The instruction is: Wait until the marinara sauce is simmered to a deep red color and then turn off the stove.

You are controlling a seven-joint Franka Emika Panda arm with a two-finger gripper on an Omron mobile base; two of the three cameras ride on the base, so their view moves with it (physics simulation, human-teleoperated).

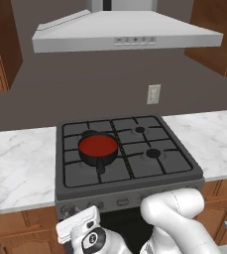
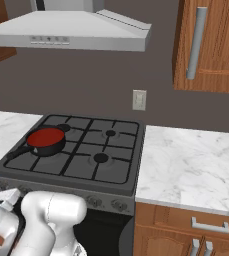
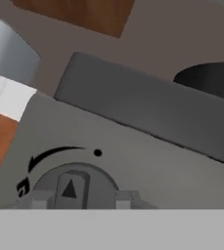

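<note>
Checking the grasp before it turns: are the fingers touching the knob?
Not touching. In the hand view the fingers stand open on both sides of the knob on the stove, a gap showing.

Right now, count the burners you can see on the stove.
3 on the stove: back right, front right, back left behind the pan. A fourth may be hidden beneath it.
</note>
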